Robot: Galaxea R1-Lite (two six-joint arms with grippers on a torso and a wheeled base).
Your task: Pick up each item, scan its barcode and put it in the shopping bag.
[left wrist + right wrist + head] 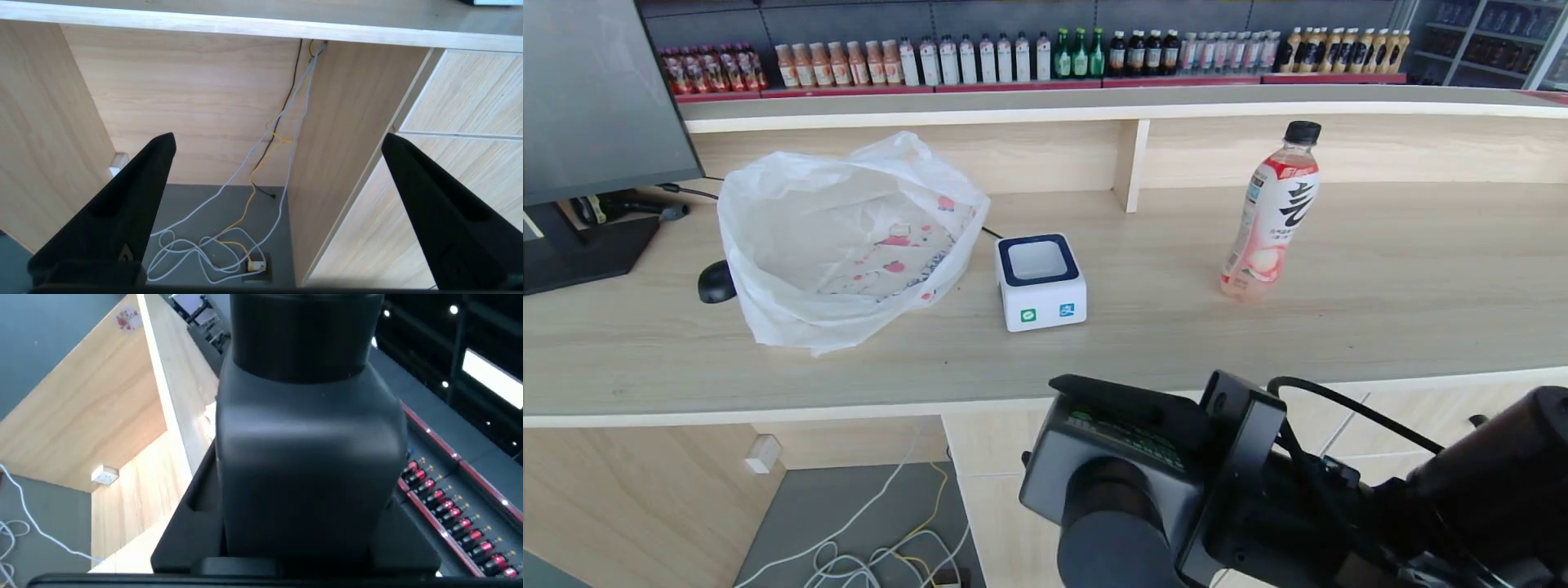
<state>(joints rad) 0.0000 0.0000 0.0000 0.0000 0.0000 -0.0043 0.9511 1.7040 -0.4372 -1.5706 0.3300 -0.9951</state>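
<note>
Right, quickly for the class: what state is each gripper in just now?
Left gripper: open, fingers spread wide, holding nothing.
Right gripper: partly closed, holding a dark device.

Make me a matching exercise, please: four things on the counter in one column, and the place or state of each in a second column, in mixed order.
1. shopping bag
2. scanner
3. bottle
4. mouse

A. stands upright, farthest right
B. dark, half hidden at the bag's left side
C. white box between bag and bottle
D. lies open and crumpled

Pairs: 1-D, 2-C, 3-A, 4-B
</note>
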